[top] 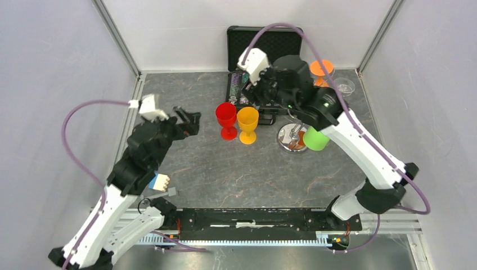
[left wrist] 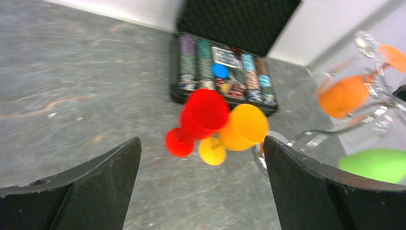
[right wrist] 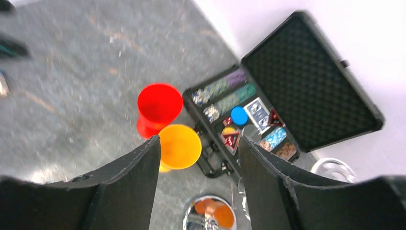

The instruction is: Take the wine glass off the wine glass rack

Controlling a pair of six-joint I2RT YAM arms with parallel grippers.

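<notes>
Dark grey marbled table (top: 225, 174) carrying a case, two glasses and a rack.

The black case (top: 264, 56) lies open at the far edge near the middle, its lid raised by the back wall and rows of poker chips in its tray. Just nearer than the case, a red glass (top: 226, 120) and a yellow glass (top: 247, 125) stand upright side by side, red on the left, very close together. To their right the rack (top: 292, 136) stands on its round shiny base. A clear glass (top: 344, 86) shows at the far right; whether it rests on the table cannot be told.
</notes>
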